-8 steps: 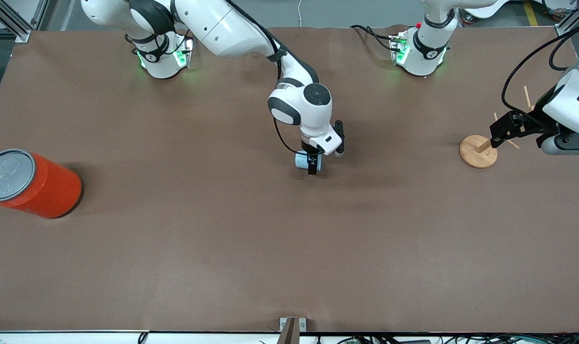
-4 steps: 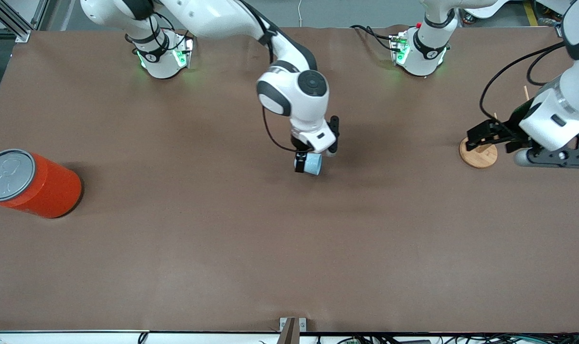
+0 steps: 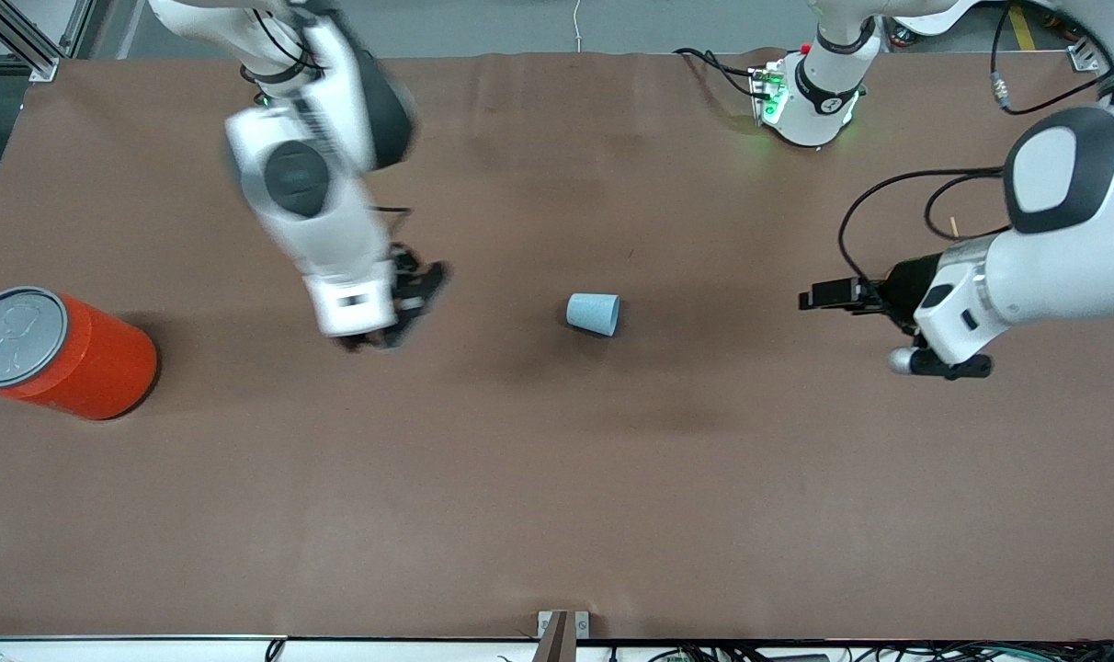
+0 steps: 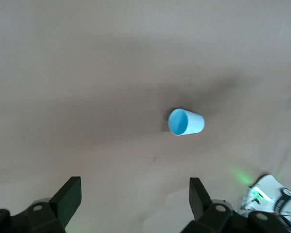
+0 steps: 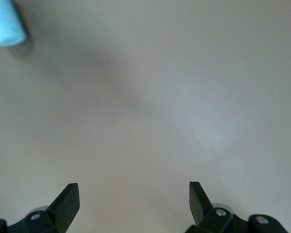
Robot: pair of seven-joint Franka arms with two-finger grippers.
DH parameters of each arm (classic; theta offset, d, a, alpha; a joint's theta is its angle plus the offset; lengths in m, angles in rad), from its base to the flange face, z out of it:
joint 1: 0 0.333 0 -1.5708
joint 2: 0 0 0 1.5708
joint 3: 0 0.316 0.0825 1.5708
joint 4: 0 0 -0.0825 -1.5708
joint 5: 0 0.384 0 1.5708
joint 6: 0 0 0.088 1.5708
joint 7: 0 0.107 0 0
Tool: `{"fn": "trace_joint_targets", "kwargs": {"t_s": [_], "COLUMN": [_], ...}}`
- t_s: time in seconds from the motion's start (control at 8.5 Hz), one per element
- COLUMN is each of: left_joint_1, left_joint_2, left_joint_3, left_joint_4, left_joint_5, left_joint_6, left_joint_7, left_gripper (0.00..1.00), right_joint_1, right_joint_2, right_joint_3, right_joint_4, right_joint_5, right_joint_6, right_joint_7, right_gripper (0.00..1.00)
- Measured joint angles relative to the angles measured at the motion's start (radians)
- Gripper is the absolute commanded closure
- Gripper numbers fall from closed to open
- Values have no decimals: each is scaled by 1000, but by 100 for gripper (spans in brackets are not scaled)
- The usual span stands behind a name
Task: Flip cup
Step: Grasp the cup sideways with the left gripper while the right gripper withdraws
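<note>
Light blue cup (image 3: 594, 313) (image 4: 185, 122) (image 5: 7, 24) lies on side mid-table on brown mat (image 3: 557, 478). Right gripper (image 3: 393, 308) (image 5: 131, 196) spread, empty, toward orange-red can (image 3: 61, 353). Left gripper (image 3: 819, 300) (image 4: 135, 199) spread, empty, over left arm's end.

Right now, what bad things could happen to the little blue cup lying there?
The cup lies on its side on the table, held by nothing, so it might roll away. The left hand is open, toward the left arm's end; a clumsy reach could knock it. The right hand is open too, apart from it.
</note>
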Motion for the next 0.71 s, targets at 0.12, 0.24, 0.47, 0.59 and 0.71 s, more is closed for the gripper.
{"fn": "trace_joint_targets", "kwargs": {"t_s": [0.12,0.24,0.47,0.59,0.71], "left_joint_1": [-3,-6,-11,-14,-18], "left_joint_2": [43,85,168,209,253], "left_joint_3": [-2,-4,-32,-68,-115], "left_joint_4": [-5,-16,-97,-149,-189], "left_joint_5": [-42,-109,-264,-351,-429], "left_joint_6": [26,53,165,242,326], "left_joint_7": [46,102,252,327,392], "left_gripper": [3,4,4,5,5], "right_joint_1": [-129,-196,-215,-215,-214], "right_joint_2": [-42,-74,-127,-141,-147], "right_joint_3": [-5,-21,-88,-109,-111], "right_joint_4": [-2,4,24,68,142], "right_joint_5": [37,50,52,47,29], "right_joint_6": [-75,-132,-176,-221,-278], "right_joint_7": [-12,-16,65,176,324], "right_gripper": [0,0,0,0,0]}}
